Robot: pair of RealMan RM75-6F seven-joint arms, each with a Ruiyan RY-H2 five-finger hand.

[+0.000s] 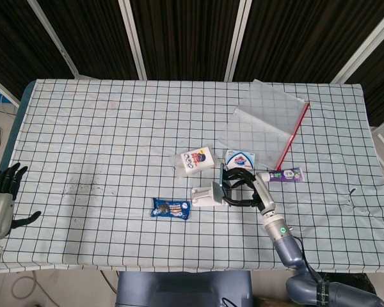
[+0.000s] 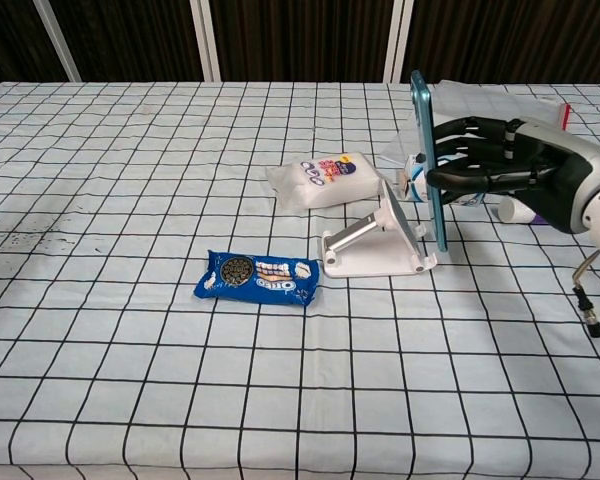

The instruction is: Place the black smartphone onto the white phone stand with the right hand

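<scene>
The white phone stand [image 2: 372, 246] sits mid-table, its sloped back plate raised. My right hand [image 2: 492, 166] grips the black smartphone [image 2: 430, 170], which shows edge-on with a blue rim and stands almost upright. The phone's lower end hangs right beside the stand's right side; I cannot tell whether they touch. In the head view the right hand [image 1: 244, 187] is pressed close against the stand [image 1: 210, 194]. My left hand [image 1: 1, 199] rests at the table's left edge, fingers apart and holding nothing.
A blue cookie packet [image 2: 259, 278] lies left of the stand. A white wrapped pack [image 2: 323, 180] sits behind it. A soap box [image 1: 240, 158] and a purple tube [image 1: 287, 174] lie behind the right hand. A clear zip bag [image 1: 265, 125] lies at the back right.
</scene>
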